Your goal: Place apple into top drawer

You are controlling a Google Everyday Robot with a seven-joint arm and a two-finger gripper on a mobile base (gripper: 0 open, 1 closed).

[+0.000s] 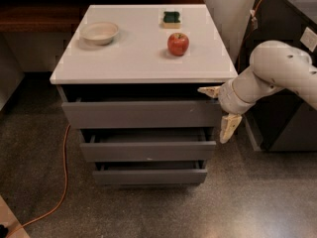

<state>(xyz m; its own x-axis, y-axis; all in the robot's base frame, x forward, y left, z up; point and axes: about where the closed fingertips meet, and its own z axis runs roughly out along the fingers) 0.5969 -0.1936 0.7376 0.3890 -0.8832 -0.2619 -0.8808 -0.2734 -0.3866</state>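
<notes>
The white worktop (pixel 133 58) caps a cabinet (pixel 148 151) of three grey drawers, and the robot's pale arm (pixel 277 68) reaches in from 3 o'clock. The top drawer (pixel 141 114) stands only a crack open, a dark gap showing under the worktop edge. The pincer (pixel 220 109) sits at the 3 o'clock end of that drawer front, fingers spread wide and holding nothing: one points into the gap, the other hangs beside the front's corner. A beige bowl (pixel 99 32) rests at 10 o'clock on the worktop. The apple (pixel 178 43) stands at about 1 o'clock, well apart from the pincer, a green sponge (pixel 172 19) just beyond it at 12 o'clock. The likely trouble is the pull: the front is flat and handleless, so a finger could slip off or wedge under the worktop, leaving an opening too narrow for the apple.
</notes>
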